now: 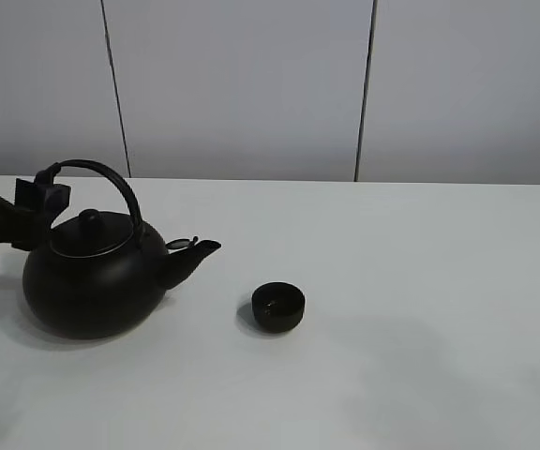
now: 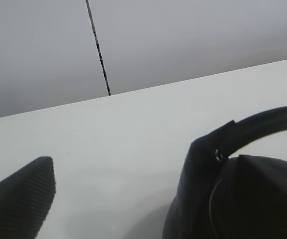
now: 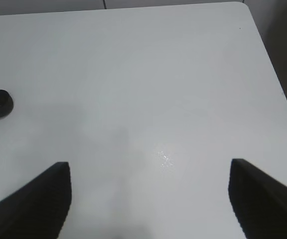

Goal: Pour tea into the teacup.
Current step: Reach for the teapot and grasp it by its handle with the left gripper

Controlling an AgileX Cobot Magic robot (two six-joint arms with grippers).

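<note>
At the far left edge of the high view, the left gripper (image 1: 43, 197) sits against the left foot of the kettle's arched handle (image 1: 111, 183). Its wrist camera shows one ribbed finger (image 2: 19, 201), in the lower left of that frame, with bare table between it and the kettle (image 2: 253, 199), and the other in the lower right, dark against the kettle, so the jaws read as spread and hold nothing. The kettle (image 1: 97, 277), round and black, stands upright on the table in the left of the high view. Its lid and knob (image 1: 90, 221) are in place and its spout (image 1: 195, 255) points right. Right of the spout and a little lower in the frame, clearly apart from the kettle, stands the teacup (image 1: 278, 307), small, black and upright. Whether it holds anything cannot be told. The right gripper (image 3: 148, 199) shows only in its own wrist camera. Its two dark fingers (image 3: 34, 199) are spread wide in the lower corners over bare table, gripping nothing, and the teacup is a small dark ring at the left edge. The table (image 1: 420, 281) is plain matte white, with soft grey shadows and one small glint (image 3: 164, 159). Its rounded corner (image 3: 243, 6) shows at the upper right of the right wrist frame. Behind it in the high view rises a pale grey panelled wall (image 1: 251, 84) crossed by two thin dark seams (image 1: 115, 89).
</note>
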